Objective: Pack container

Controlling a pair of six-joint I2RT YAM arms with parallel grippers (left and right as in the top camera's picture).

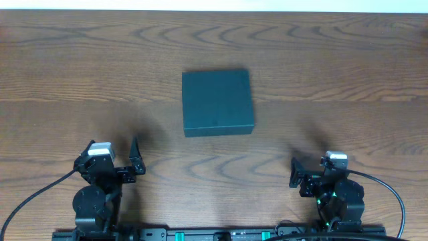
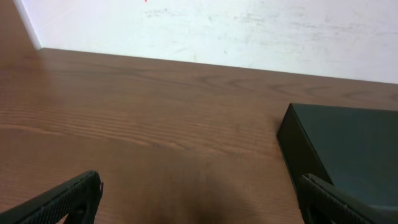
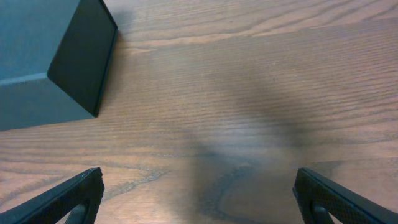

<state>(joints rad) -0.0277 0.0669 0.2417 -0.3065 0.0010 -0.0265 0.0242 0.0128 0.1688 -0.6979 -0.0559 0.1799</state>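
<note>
The container [image 1: 217,102], a dark teal-green rectangular box, sits shut in the middle of the wooden table. It also shows at the right of the left wrist view [image 2: 348,149] and at the upper left of the right wrist view [image 3: 43,56]. My left gripper [image 1: 134,161] is open and empty near the table's front left, with its fingers wide apart [image 2: 199,199]. My right gripper [image 1: 297,175] is open and empty near the front right, with bare wood between its fingers [image 3: 199,196]. Both grippers are well short of the container.
A white wall [image 2: 249,28] runs behind the table's far edge. The wooden table [image 1: 348,73] spreads wide to both sides of the container. Black cables [image 1: 27,201] trail from both arm bases at the front edge.
</note>
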